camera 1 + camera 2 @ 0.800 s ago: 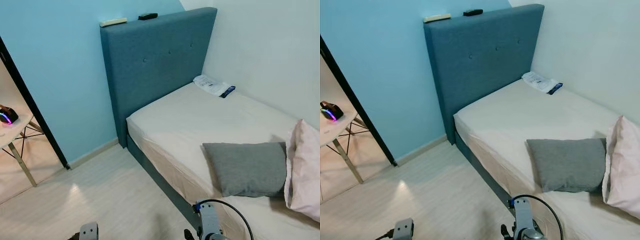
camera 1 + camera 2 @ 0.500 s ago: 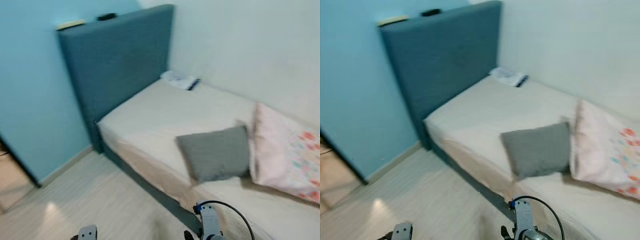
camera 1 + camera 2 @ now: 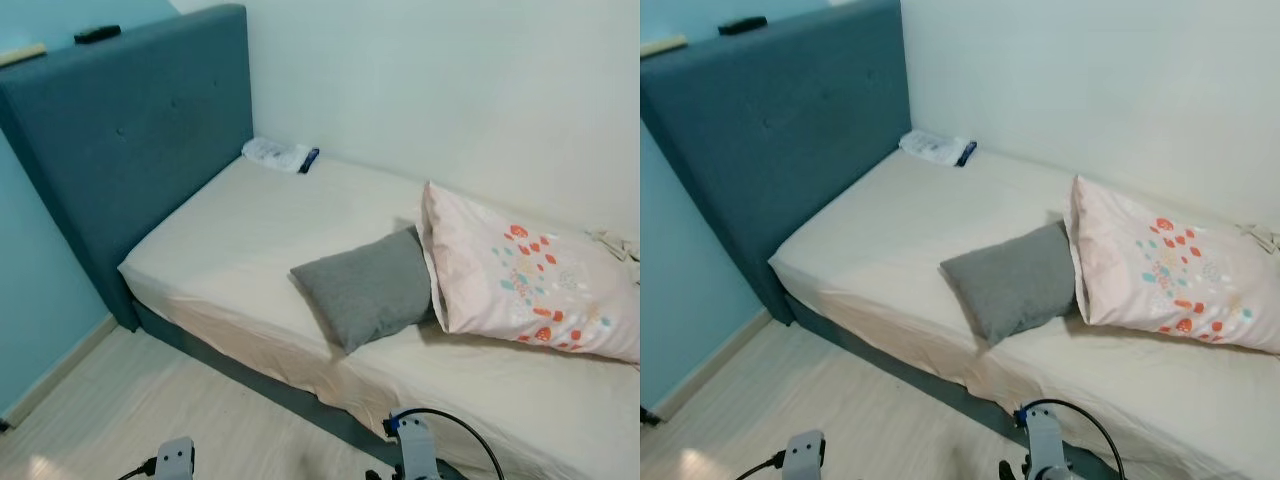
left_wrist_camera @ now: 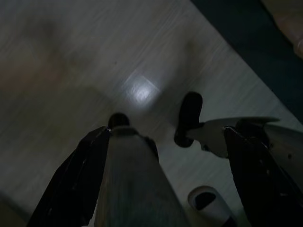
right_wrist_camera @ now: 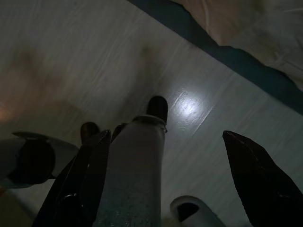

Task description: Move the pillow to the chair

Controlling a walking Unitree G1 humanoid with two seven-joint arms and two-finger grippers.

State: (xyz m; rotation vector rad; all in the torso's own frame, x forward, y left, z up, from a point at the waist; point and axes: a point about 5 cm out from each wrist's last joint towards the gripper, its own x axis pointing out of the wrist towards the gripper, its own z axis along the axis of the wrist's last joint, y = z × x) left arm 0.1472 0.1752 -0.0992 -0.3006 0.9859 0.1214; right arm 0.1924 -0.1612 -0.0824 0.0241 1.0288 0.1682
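Note:
A small grey pillow [image 3: 365, 285] lies tilted on the bed's white sheet [image 3: 240, 225], near the front edge. It leans against a larger pink pillow [image 3: 520, 275] with a red and blue pattern. Both arms hang low in front of the bed, with the left wrist [image 3: 173, 460] and right wrist [image 3: 415, 452] at the bottom of the eye views. In the left wrist view, my left gripper [image 4: 166, 135] is open over the pale wood floor. My right gripper [image 5: 165, 137] is open too, above the floor beside the bed's dark base [image 5: 227, 52].
A tall blue-grey headboard [image 3: 120, 140] stands at the bed's left end, with a black remote [image 3: 97, 34] on top. A white packet [image 3: 278, 153] lies on the sheet by the wall. Pale floor [image 3: 90, 400] runs along the bed's front. My feet [image 4: 188, 118] show below the grippers.
The camera has swung to the right: the doorway and the side table have left the picture and most of the pink pillow has come in. The pillows have not moved.

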